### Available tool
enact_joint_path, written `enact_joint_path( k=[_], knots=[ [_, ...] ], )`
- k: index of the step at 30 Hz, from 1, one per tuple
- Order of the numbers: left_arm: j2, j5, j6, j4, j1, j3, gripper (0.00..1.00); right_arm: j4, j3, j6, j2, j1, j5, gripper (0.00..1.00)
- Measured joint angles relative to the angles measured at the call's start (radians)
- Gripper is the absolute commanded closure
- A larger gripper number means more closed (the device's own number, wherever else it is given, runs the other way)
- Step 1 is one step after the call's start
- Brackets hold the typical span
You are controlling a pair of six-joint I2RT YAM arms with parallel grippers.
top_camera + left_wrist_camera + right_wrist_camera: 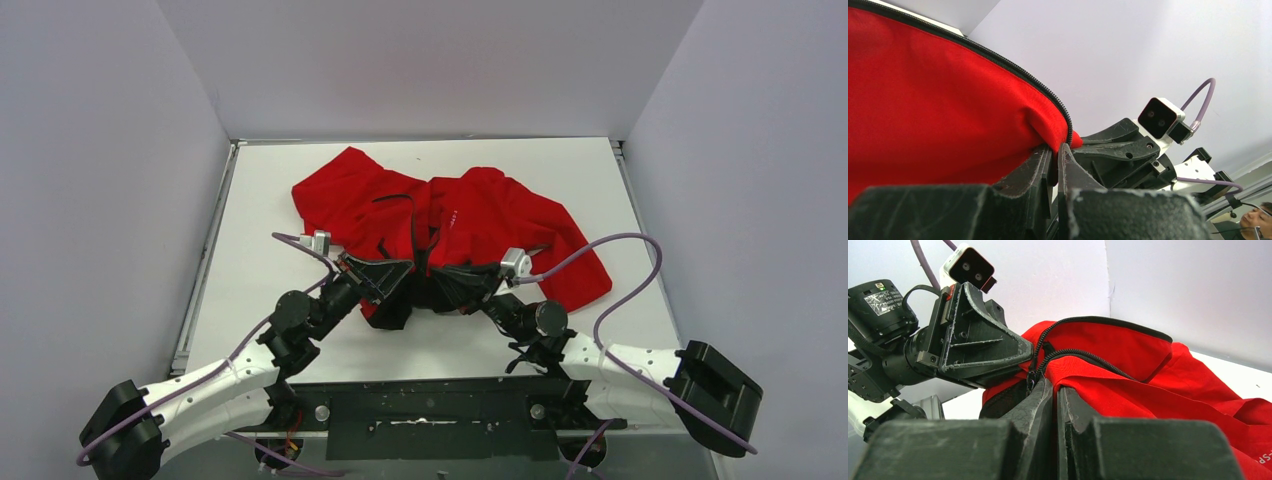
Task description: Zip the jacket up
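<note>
The red jacket (480, 215) lies crumpled on the white table (270, 200), its front open and dark lining showing near its lower hem. My left gripper (398, 272) is shut on the bottom corner of one front edge; in the left wrist view the red cloth (938, 100) with its dark zipper teeth (1045, 92) is pinched between the fingers (1035, 165). My right gripper (462, 280) is shut on the other front edge, close beside the left one. In the right wrist view the red cloth (1128, 385) and a zipper end (1034, 376) sit at the fingertips (1043, 395).
Grey walls (100, 150) stand on three sides of the table. Purple cables (620, 260) loop from both wrist cameras. A metal rail (205, 260) runs along the table's left edge. The black base plate (430, 405) lies at the near edge.
</note>
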Motion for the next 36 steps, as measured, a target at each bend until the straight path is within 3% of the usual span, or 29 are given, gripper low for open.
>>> enact_joint_path(
  k=[36],
  knots=[
    [0.014,0.002,-0.002,0.004,0.000,0.000,1.00,0.001,0.000,-0.017,0.012,0.006,0.027,1.00]
  ],
)
